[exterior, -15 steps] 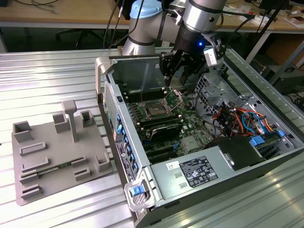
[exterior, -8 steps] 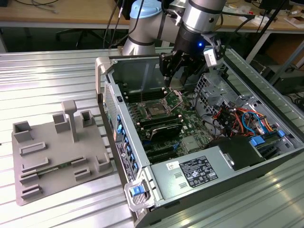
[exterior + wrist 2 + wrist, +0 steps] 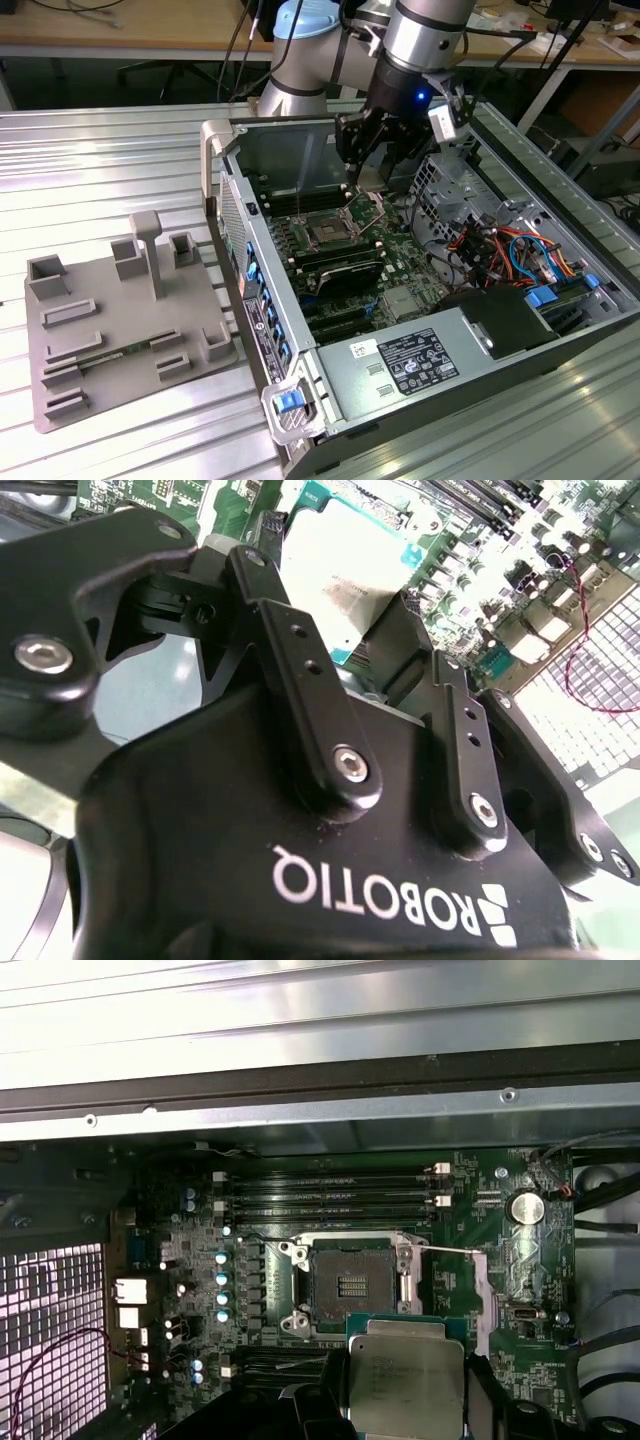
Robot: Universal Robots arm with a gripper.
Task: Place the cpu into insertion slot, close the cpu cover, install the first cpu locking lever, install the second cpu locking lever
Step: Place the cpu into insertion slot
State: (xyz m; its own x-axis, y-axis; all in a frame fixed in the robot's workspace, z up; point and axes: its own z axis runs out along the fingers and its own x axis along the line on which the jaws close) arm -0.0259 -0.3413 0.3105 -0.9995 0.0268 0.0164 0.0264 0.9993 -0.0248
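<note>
My gripper (image 3: 372,172) hangs inside the open computer case, just above the motherboard. It is shut on the cpu (image 3: 405,1378), a flat square chip with a silver-grey top held between the two black fingers (image 3: 487,1392). The insertion slot (image 3: 350,1283) lies bare on the board, a dark square with a silver rim, a short way from the chip and apart from it. The cpu cover (image 3: 483,1305) stands swung open at the slot's side, and a thin lever (image 3: 445,1250) runs along its rim. In the second wrist view the chip's pale face (image 3: 330,575) shows between the finger links.
Long black RAM slots (image 3: 340,1198) run beside the socket, with the case wall (image 3: 320,1110) just beyond. A power supply (image 3: 420,365) and coloured cables (image 3: 510,250) crowd the case toward the exterior view's right. A grey fixture block (image 3: 120,320) sits on the ribbed metal table.
</note>
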